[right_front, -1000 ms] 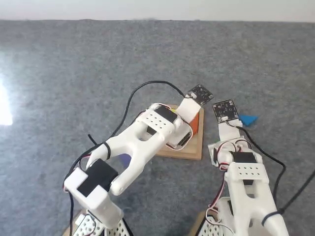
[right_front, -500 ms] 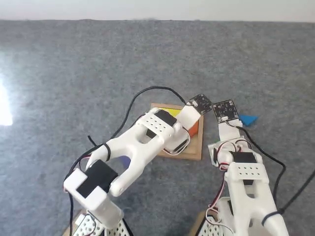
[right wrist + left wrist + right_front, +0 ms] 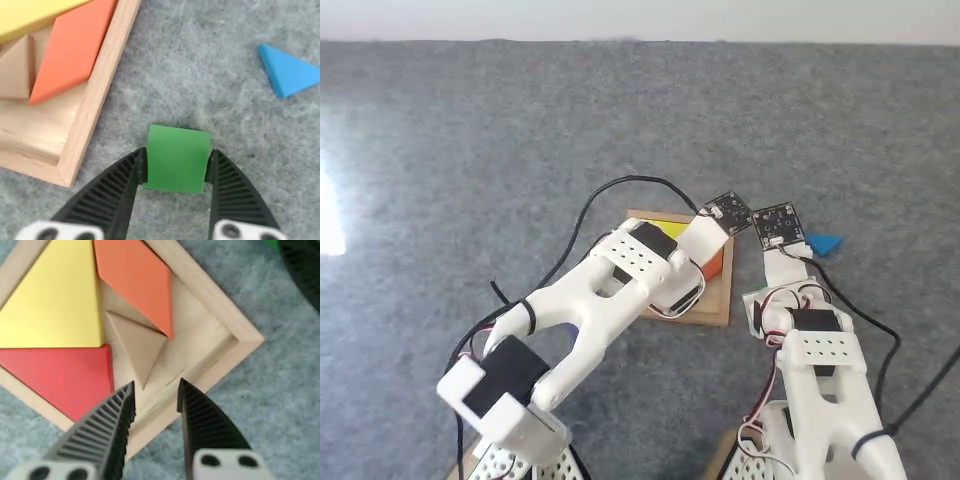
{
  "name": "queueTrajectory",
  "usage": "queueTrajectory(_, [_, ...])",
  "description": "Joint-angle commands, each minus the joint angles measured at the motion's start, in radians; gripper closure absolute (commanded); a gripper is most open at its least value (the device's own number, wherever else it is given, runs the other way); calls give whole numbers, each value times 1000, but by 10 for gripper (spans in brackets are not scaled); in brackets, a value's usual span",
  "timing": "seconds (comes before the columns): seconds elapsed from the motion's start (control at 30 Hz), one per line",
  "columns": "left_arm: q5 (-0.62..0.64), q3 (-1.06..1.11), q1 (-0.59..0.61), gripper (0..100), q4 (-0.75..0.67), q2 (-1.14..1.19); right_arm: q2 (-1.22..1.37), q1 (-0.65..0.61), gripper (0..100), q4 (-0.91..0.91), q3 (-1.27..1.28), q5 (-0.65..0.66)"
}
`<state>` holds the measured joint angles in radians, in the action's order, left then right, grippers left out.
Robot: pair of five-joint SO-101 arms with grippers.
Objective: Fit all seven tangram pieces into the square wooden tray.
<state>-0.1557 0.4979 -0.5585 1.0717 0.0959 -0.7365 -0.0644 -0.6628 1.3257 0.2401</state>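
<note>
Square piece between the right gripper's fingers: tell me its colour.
The square piece is green, clearest in the right wrist view.

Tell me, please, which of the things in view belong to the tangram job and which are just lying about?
Belong to the job: wooden tray; yellow triangle, orange parallelogram, red triangle and plain wooden triangle in it; green square and blue triangle on the grey mat outside it.
Just there: grey mat; black cable along an arm.
</note>
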Motion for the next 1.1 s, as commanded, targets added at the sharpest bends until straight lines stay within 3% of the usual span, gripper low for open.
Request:
queueTrajectory(0.0, [-3, -19, 2, 870, 8, -69, -33, 7, 797, 21, -6, -5])
queueTrajectory(0.43, [69, -54, 3, 870, -83, -69, -35, 7, 797, 21, -6, -5])
queueTrajectory(0.7, [80, -70, 87, 870, -164, -57, -35, 7, 797, 21, -6, -5])
queueTrajectory(1.07, [95, -15, 49, 870, -255, -57, -35, 7, 797, 21, -6, -5])
